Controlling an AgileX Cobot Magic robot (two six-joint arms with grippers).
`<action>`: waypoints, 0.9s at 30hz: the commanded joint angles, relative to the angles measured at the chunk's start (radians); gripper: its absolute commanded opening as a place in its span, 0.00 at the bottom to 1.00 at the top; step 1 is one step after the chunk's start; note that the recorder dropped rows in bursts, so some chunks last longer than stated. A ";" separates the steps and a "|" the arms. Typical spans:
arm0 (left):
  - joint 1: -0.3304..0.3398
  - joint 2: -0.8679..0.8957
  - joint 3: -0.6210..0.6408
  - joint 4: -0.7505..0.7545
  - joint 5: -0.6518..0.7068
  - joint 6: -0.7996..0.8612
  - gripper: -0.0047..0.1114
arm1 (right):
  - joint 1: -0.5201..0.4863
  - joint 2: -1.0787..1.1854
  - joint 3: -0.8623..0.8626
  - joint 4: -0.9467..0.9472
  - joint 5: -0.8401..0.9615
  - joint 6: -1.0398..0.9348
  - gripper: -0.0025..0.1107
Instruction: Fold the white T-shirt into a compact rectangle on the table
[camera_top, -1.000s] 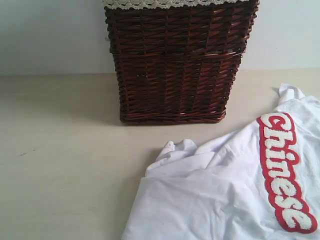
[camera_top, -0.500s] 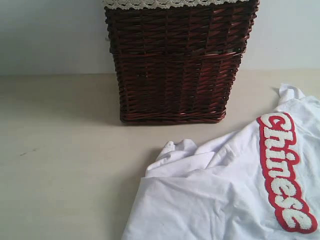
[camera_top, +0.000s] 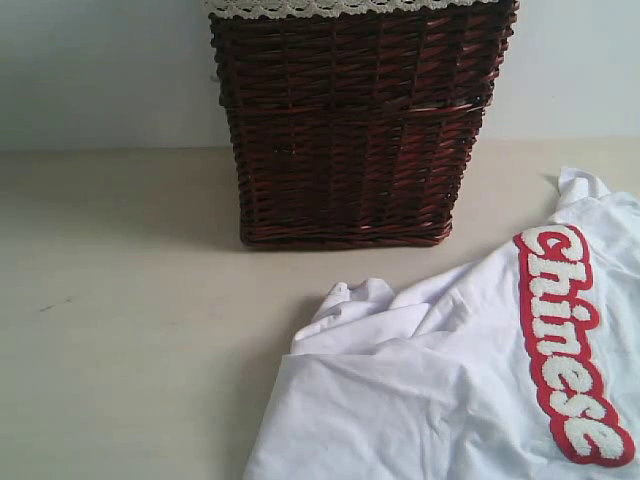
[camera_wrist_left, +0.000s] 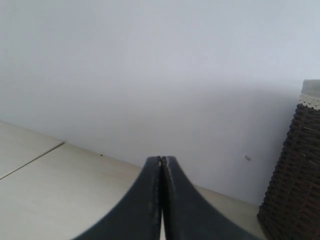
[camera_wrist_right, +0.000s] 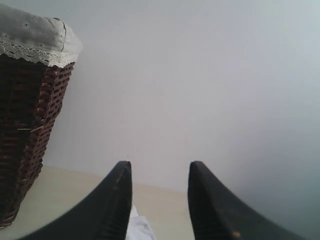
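Observation:
The white T-shirt (camera_top: 440, 390) lies rumpled on the table (camera_top: 120, 330) at the lower right of the exterior view, its red-outlined "Chinese" lettering (camera_top: 565, 340) running down the right side. A bunched fold (camera_top: 350, 300) points toward the basket. Neither gripper shows in the exterior view. In the left wrist view my left gripper (camera_wrist_left: 162, 161) is shut with nothing between its dark fingers, raised over bare table. In the right wrist view my right gripper (camera_wrist_right: 160, 167) is open and empty, with a bit of the white T-shirt (camera_wrist_right: 139, 227) showing low between its fingers.
A dark brown wicker basket (camera_top: 355, 130) with a lace-trimmed liner stands at the back centre, just beyond the shirt. It also shows as the basket (camera_wrist_left: 295, 170) in the left wrist view and the basket (camera_wrist_right: 27, 110) in the right wrist view. A pale wall runs behind the table.

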 joint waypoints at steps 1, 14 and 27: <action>0.003 -0.006 0.004 0.003 0.003 0.001 0.04 | 0.000 -0.005 0.005 -0.002 0.002 0.003 0.34; 0.003 -0.006 0.004 0.003 0.003 0.001 0.04 | 0.000 -0.005 0.005 -0.001 0.067 0.003 0.34; 0.003 -0.006 0.004 0.003 0.003 0.001 0.04 | 0.000 -0.005 0.006 -0.011 0.381 -0.007 0.34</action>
